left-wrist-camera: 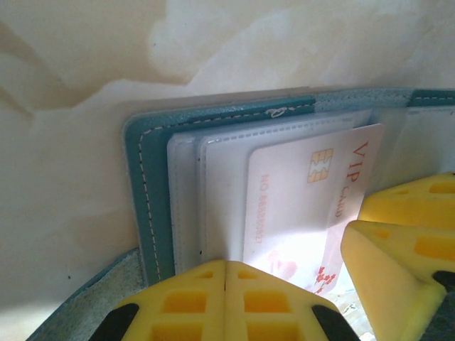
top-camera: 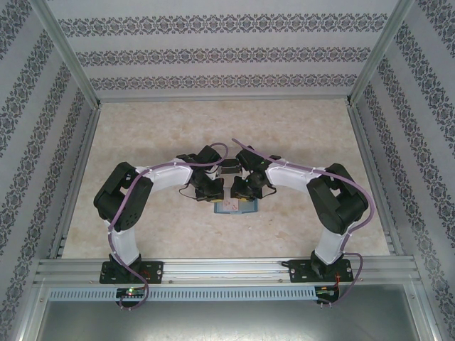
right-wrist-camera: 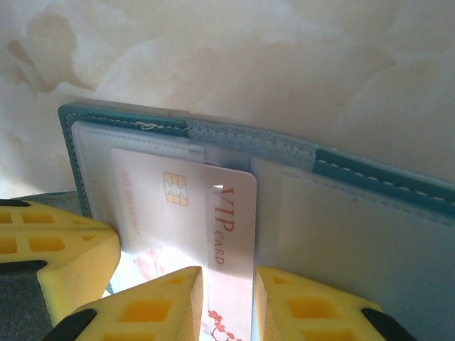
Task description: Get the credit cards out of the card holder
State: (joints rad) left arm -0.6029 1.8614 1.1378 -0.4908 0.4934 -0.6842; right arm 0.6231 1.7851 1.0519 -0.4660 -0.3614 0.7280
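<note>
The teal card holder [top-camera: 234, 207] lies open on the table between both grippers. One credit card [right-wrist-camera: 178, 213], pale with a gold chip and red "VIP CARD" lettering, sticks partway out of a clear pocket [left-wrist-camera: 213, 177]. My left gripper [left-wrist-camera: 226, 266] is shut, its yellow tips pressed together on that pocket beside the card [left-wrist-camera: 298, 199]. My right gripper [right-wrist-camera: 229, 284] stands slightly open. Its fingers straddle the card's exposed strip, the left one resting on the card and the right one at its free edge. In the top view both grippers [top-camera: 217, 199] [top-camera: 245, 199] meet over the holder.
The marbled beige table [top-camera: 142, 135] is ringed by aluminium rails [top-camera: 227, 268] and patterned walls. My right gripper's fingers [left-wrist-camera: 405, 241] crowd the left wrist view, and a left finger [right-wrist-camera: 57, 249] sits close beside the right gripper.
</note>
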